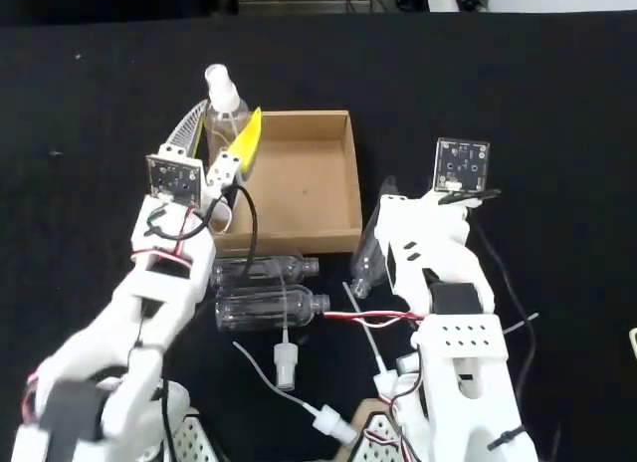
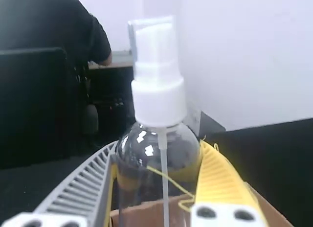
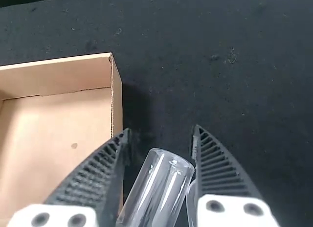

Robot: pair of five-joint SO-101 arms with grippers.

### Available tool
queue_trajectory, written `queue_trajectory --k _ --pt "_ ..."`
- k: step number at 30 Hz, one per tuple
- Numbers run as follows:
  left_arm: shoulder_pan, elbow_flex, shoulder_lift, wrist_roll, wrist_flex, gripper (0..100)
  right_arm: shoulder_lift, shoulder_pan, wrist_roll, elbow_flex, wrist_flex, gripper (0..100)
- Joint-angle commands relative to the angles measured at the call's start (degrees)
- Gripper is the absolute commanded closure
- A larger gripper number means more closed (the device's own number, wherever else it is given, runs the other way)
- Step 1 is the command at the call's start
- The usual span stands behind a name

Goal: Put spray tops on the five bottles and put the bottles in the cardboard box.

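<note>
Black cloth table [image 1: 537,94] bears an open brown cardboard box [image 1: 299,183], four clear plastic bottles [image 1: 261,269] [image 1: 267,308] lying flat, four white spray tops [image 1: 286,362] [image 1: 333,423]

Two bottles [image 1: 261,270] lie just before the cardboard box [image 1: 355,183].

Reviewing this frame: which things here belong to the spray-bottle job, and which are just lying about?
Job:
- capped bottle in left gripper
- two bottles lying below right gripper
- two topless bottles lying by the box
- loose spray tops
- cardboard box

Lying about:
- red-and-white arm cable
- black table
</note>
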Motion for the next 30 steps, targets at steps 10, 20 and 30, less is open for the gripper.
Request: queue_trajectory --k 10,20,30 --pt "-1.8 -13.7 22.3 0.6 -11.9 97 -0.1 1.1 -0.2 -0.7 -1.8 81.9" --pt "-3.6 -19.6 30.2 0.6 -11.9 97 -0.1 1.1 -0.2 -0.7 -1.8 81.9" --pt "-3.4 -21.1 38.0 0.3 -22.0 97 -0.1 1.2 -0.1 -0.7 -1.8 81.9"
